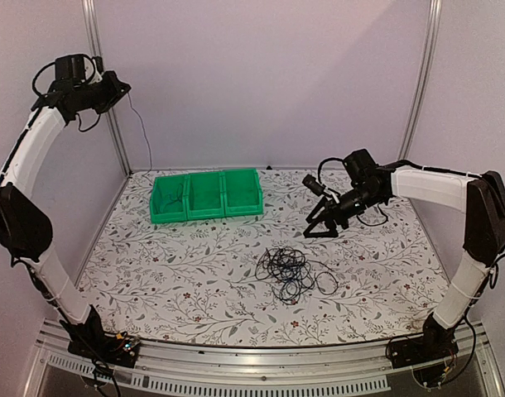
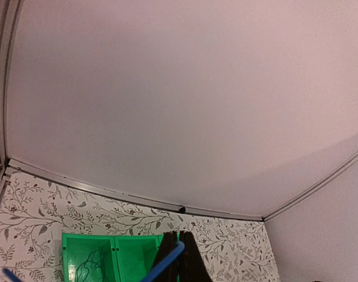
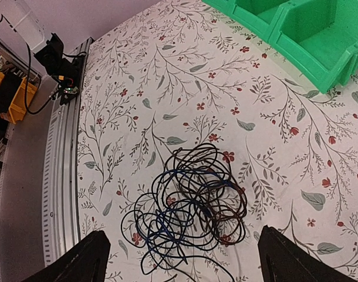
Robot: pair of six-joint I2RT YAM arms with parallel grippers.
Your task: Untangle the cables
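The cables point(image 1: 290, 273) lie as a hand-sized tangle of thin black loops with one blue strand on the flowered table. In the right wrist view the tangle point(image 3: 191, 205) sits between and below the two spread fingers. My right gripper point(image 1: 319, 230) hangs open just behind and right of the tangle, holding nothing. My left gripper point(image 1: 120, 85) is raised high at the back left corner. Its fingers point(image 2: 191, 261) are shut on a blue cable point(image 2: 164, 261), and a thin strand point(image 1: 141, 132) hangs from it toward the table.
A green three-compartment bin point(image 1: 207, 194) stands at the back left of the table. Its left compartment point(image 2: 88, 261) holds a thin cord. Frame posts rise at both back corners, and an aluminium rail point(image 3: 61, 176) runs along the near edge.
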